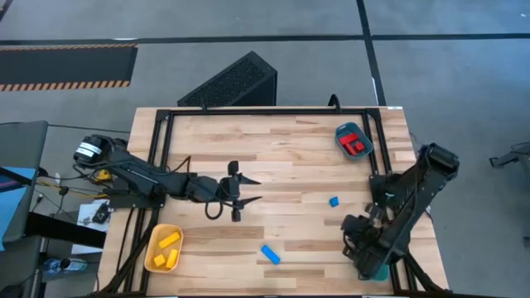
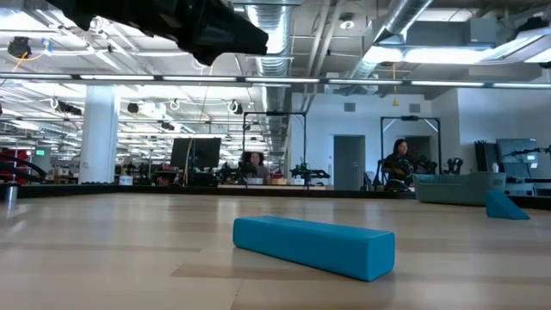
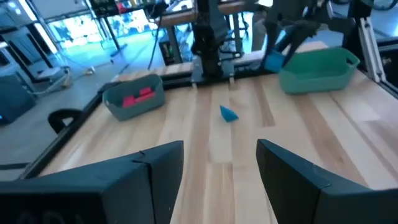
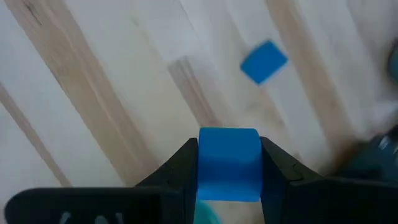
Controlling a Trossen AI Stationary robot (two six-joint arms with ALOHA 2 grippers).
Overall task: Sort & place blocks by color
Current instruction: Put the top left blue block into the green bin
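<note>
The wooden table (image 1: 281, 157) carries both dark arms. The left arm reaches in from the table's left edge, stretched low and nearly level toward the middle, its left gripper (image 1: 246, 189) hanging over bare wood left of centre. The right arm stands folded at the right edge, elbow raised, forearm angled down toward the near right corner, where the right gripper (image 4: 229, 163) sits close above the boards.

A teal tray (image 1: 353, 140) lies near the far right corner with red blocks (image 1: 357, 146) inside it. A second teal tray (image 3: 317, 67) stands at the near right corner, mostly hidden under the right arm in the high view. A yellow oval tray (image 1: 163, 248) sits at the near left corner and holds yellow blocks (image 1: 168, 241). A dark perforated box (image 1: 233, 81) rests on the floor beyond the table's far edge.

On open wood, a blue bar (image 1: 270, 254) lies near the front edge, between the two arms and well apart from both trays. A small blue wedge (image 1: 334, 201) lies right of centre, near the right arm.

The left gripper's fingers (image 3: 155, 171) are spread apart with nothing between them. The right gripper's jaws press on either side of a blue block (image 4: 229, 160), holding it.
</note>
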